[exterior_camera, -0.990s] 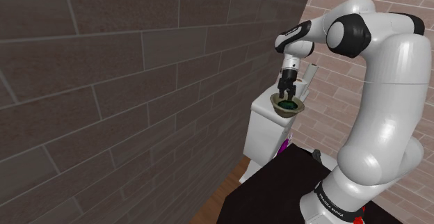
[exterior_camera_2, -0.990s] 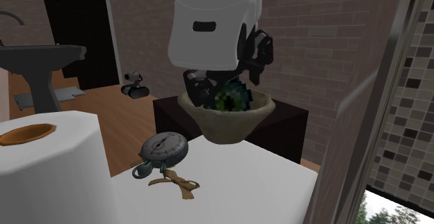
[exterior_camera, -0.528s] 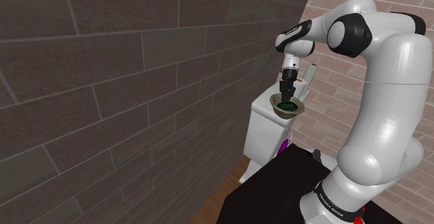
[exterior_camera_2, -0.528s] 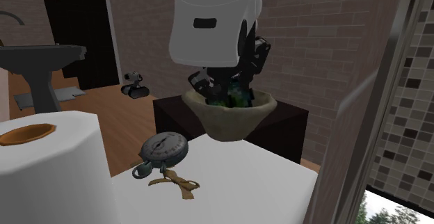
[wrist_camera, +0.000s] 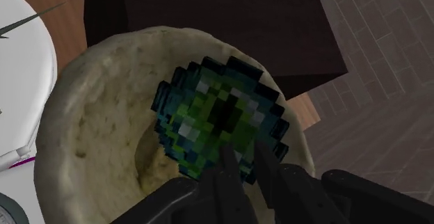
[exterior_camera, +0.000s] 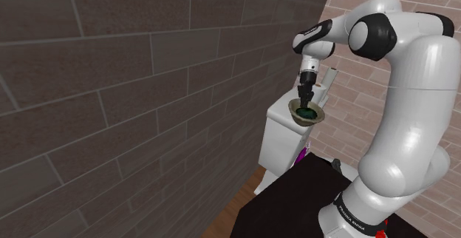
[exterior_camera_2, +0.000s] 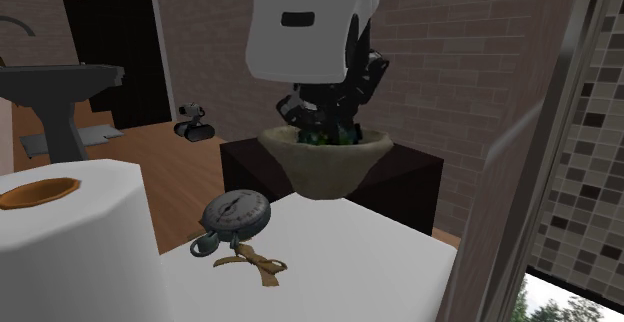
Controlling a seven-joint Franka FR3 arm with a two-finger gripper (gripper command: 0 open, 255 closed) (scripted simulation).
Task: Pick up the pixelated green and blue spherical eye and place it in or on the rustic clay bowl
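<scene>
**Eye lying low inside the bowl**

The end effector [wrist_camera: 245, 158] is closed on nothing, its two black fingers over the near edge of the eye. The eye rests inside the bowl [wrist_camera: 90, 125], over the hollow and close to the far wall. In the second exterior view only green flecks of it show above the rim of the bowl [exterior_camera_2: 320, 165], which stands on the white counter [exterior_camera_2: 350, 255] beyond a pocket watch [exterior_camera_2: 232, 215].

The eye looks stiff and probably light, and its blocky, stepped surface should give the pads some purchase. A grip across its middle would be steadier than one at the edge, which could let it pivot. Being round, it will likely roll if pushed. The bowl seems rigid and brittle, so a low, gentle release suits it.
</scene>
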